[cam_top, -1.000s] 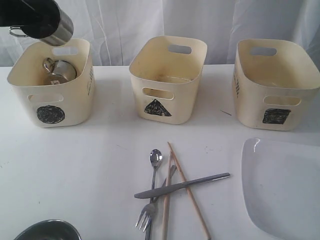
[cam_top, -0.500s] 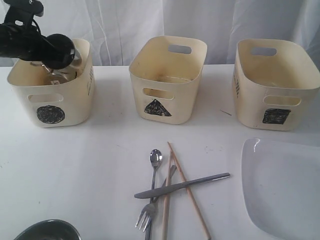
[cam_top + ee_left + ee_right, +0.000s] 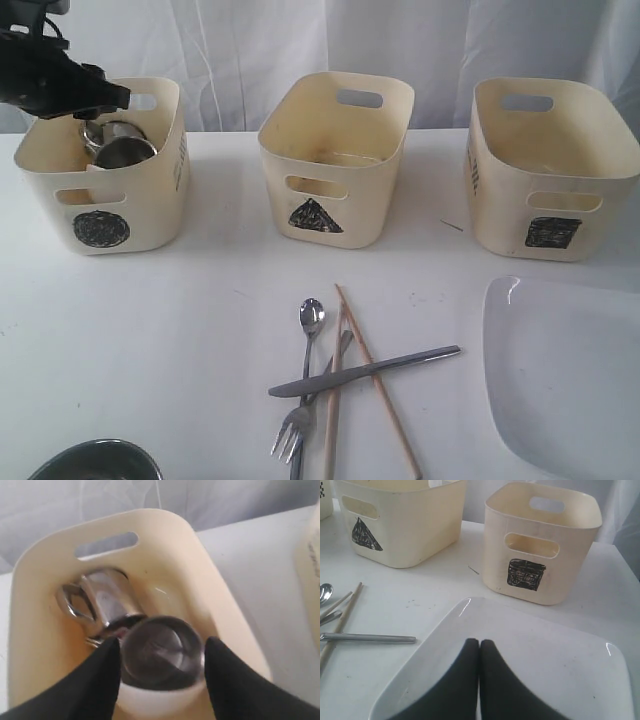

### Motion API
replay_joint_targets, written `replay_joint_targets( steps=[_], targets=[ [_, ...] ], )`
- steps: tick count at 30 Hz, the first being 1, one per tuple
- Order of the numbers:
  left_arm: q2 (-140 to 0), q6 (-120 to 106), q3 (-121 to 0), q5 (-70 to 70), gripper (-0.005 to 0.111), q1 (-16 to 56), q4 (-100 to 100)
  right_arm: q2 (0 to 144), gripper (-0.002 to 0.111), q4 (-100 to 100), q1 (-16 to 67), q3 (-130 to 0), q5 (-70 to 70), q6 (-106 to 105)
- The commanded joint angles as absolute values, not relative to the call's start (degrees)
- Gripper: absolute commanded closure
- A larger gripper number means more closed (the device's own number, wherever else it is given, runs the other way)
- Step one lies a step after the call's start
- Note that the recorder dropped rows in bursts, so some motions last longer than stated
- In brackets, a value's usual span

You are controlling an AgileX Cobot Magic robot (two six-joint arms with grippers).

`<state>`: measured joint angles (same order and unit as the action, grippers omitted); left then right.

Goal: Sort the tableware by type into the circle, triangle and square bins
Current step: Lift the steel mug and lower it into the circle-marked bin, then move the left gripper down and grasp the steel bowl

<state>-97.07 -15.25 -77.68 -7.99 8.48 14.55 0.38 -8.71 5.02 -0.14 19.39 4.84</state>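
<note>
Two steel mugs are in the circle bin (image 3: 150, 200): one (image 3: 102, 602) lies on its side, the other (image 3: 162, 652) stands mouth up on something white. My left gripper (image 3: 161, 647) hangs open over the bin, with a finger on either side of the upright mug and not gripping it. The spoon (image 3: 311, 320), fork (image 3: 293, 428), knife (image 3: 365, 371) and chopsticks (image 3: 375, 380) lie crossed at the front centre. My right gripper (image 3: 480, 642) is shut and empty over the white square plate (image 3: 530, 670).
The triangle bin (image 3: 335, 140) stands at the middle back and the square bin (image 3: 545, 150) at the back right. A steel bowl (image 3: 95, 462) shows at the front left edge. White curtains hang behind the table.
The left gripper has lowered the second mug from above the circle bin into it and opened; the mug now stands inside. Nothing else has moved.
</note>
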Motion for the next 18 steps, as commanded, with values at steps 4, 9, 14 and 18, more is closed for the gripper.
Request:
replay_joint_targets(
  steps=[4,9,14,18],
  targets=[
    [-88.66,-9.49,-77.26,-61.37,0.051,8.75,22.10,0.00,0.108,-8.64,4.60,0.00,19.22,4.89],
    [-88.66,-21.05,-66.69,-69.96,0.051,8.75,24.94,0.00,0.108,-8.64,4.60,0.00,19.22,4.89],
    [-88.66,-37.23,-53.68,-66.40,0.051,8.75,33.13,0.00,0.108,-8.64,4.60,0.00,19.22,4.89],
    [-88.66,-43.59,-46.77,-57.64,0.051,8.75,33.13,0.00,0.108,-8.64,4.60,0.00,19.22,4.89]
  ],
)
